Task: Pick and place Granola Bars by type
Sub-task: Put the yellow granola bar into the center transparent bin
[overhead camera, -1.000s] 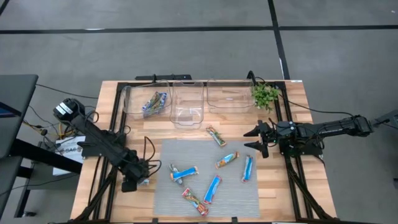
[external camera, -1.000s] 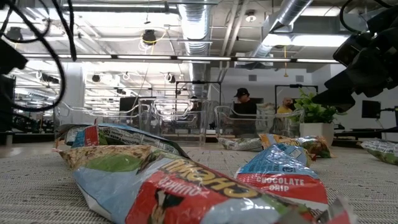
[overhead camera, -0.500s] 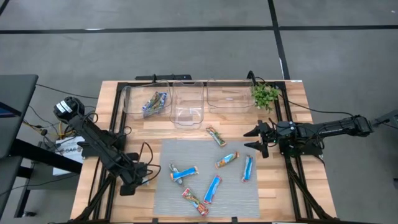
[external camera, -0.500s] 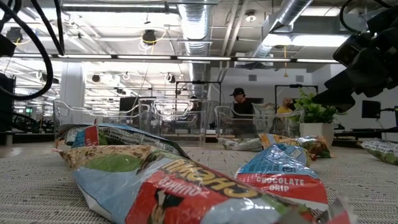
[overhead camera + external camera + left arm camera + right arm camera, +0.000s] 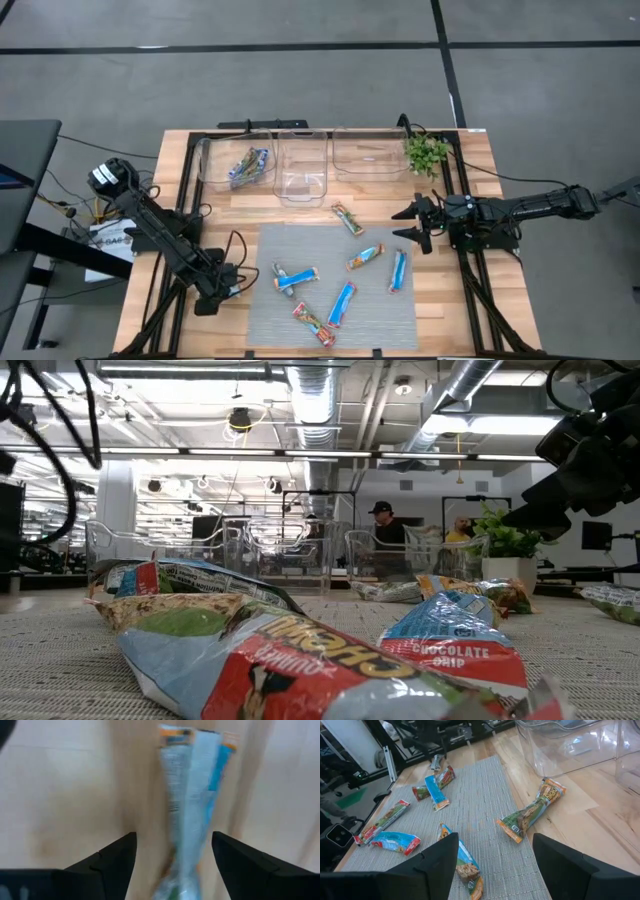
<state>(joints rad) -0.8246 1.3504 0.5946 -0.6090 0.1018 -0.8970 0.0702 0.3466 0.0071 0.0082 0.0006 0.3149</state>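
The left gripper [image 5: 232,291] is seen with its fingers apart at the mat's [image 5: 400,320] left edge; a blurred silver-blue granola bar [image 5: 192,815] lies between them, largely hidden from above. The right gripper [image 5: 412,226], also spread, is empty. Seven bars [image 5: 342,303] are scattered on the mat; others [image 5: 247,165] are in the left bin [image 5: 210,175].

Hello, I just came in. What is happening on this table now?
Two dark robot arms are sorting foil-wrapped granola bars into clear plastic bins at the table's far edge. The left gripper is at the left edge of the grey woven mat, fingers open around a pale silver-blue bar lying on the wood. The right gripper waits open beside the mat's right side. One bin already holds a few bars; eight lie loose.
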